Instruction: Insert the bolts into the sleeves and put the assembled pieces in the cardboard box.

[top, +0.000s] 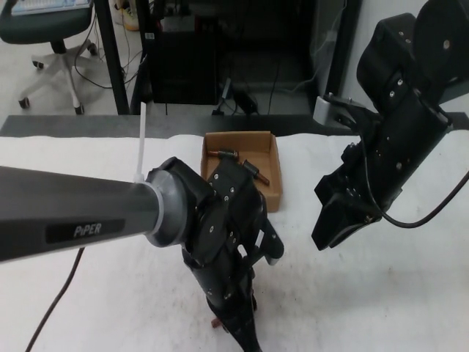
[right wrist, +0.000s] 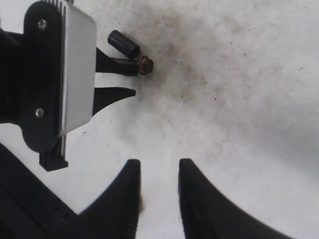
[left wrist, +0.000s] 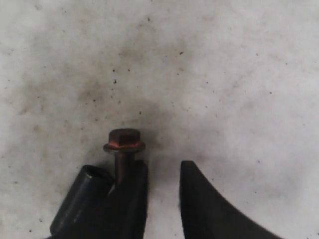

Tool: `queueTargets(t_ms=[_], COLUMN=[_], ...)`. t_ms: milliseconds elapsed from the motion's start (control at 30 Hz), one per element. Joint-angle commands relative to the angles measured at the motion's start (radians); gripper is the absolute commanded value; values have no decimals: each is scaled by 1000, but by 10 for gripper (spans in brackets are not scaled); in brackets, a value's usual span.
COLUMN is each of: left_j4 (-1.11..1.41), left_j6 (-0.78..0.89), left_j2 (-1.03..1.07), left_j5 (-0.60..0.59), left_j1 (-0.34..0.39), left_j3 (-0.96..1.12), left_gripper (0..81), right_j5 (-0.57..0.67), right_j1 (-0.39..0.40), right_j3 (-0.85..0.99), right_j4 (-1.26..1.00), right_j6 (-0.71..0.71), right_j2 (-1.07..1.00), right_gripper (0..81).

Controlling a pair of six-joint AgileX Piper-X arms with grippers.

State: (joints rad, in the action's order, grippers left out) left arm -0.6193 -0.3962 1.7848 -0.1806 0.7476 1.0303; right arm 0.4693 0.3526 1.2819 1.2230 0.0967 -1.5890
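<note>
While lying flat, the bolt points toward the left end effector.

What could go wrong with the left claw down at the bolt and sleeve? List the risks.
1. The bolt lies along one finger of the open left claw, not in the gap between the two. Shutting now may grip nothing or push the bolt aside.
2. The sleeve lies close beside that same finger, so a small sideways nudge could send it rolling away.
</note>
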Motion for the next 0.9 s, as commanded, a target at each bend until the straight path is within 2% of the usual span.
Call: queueTargets(t_ms=[0,400,867], left_j4=[-40,-70,-50], left_j6=[-4,-30,-30], left_j2=[-2,-74,-27], left_j5=[10,39,71], left_j1=[3,3,3], left_j3=[9,57,99], left_gripper=[218,218,218], right_j5=[1,1,1], right_j1=[-2,-2,-2], right_j3=[-1,-1,-1], right_j4=[-4,-37,-51], right_j6=[8,8,8], right_j2=[11,11,11], right_gripper=[254,254,254])
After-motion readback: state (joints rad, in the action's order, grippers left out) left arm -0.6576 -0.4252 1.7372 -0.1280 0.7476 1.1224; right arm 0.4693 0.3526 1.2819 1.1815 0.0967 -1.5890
